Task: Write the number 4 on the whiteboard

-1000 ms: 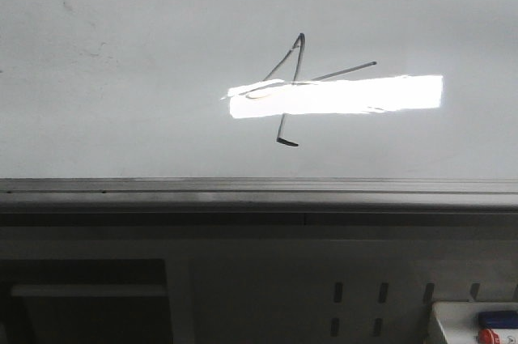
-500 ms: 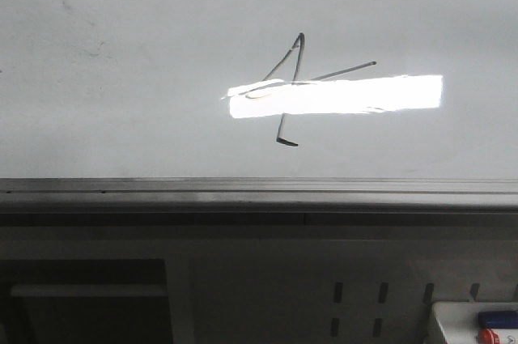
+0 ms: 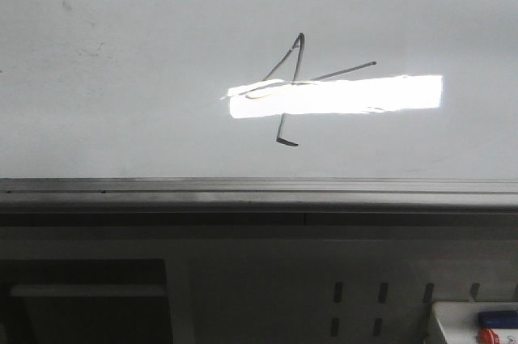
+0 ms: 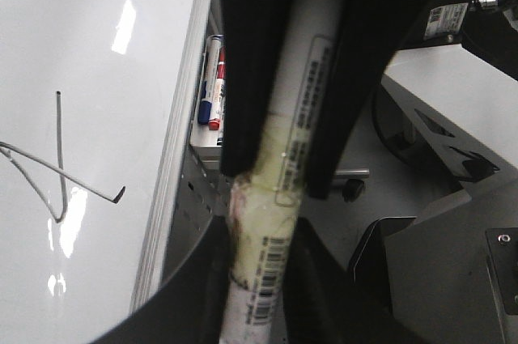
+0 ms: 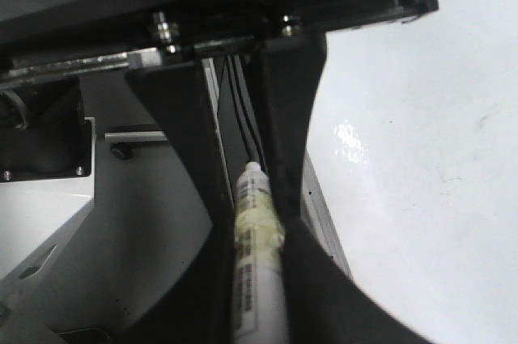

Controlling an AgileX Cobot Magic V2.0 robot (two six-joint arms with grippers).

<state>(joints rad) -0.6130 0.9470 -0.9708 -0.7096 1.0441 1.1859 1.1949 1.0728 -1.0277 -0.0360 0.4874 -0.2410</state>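
The whiteboard [image 3: 146, 77] fills the upper part of the front view and bears a bright rectangular glare. A thin dark number 4 [image 3: 296, 59] is drawn on it, with its crossbar running into the glare. Neither gripper shows in the front view. In the left wrist view my left gripper [image 4: 263, 231] is shut on a white marker [image 4: 303, 93] wrapped in yellowed tape, off the whiteboard [image 4: 97, 117], where the number 4 [image 4: 61, 150] shows. My right gripper [image 5: 257, 255] is shut on the same white taped marker [image 5: 255, 198], beside the whiteboard [image 5: 421, 198].
A grey metal edge rail [image 3: 259, 194] runs along the board's near side. A small white tray [image 3: 461, 316] with blue and red markers [image 4: 212, 89] sits below the rail at the front right. Grey robot frame parts [image 4: 453, 198] lie off the board.
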